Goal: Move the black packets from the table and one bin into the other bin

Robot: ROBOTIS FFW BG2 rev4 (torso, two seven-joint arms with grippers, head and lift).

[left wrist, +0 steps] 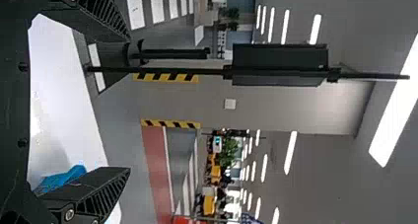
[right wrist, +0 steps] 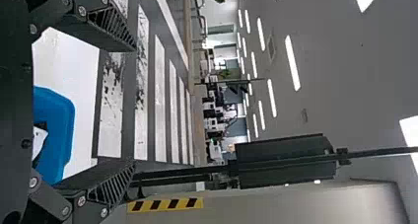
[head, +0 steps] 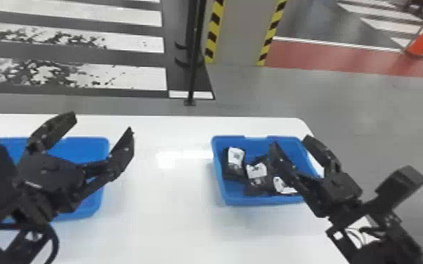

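In the head view we see a slim black pole standing beside a grey pillar with yellow-and-black striped edging; left of them lie broad white painted stripes; to the right, a flat red floor strip and an orange-and-white traffic cone; our right wrist view has long white ceiling lights.

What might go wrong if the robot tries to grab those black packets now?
The black packets lie close together, so the right gripper might pinch two at once. Its open jaws could also bump the rim of the right-hand bin on the way down and nudge it.
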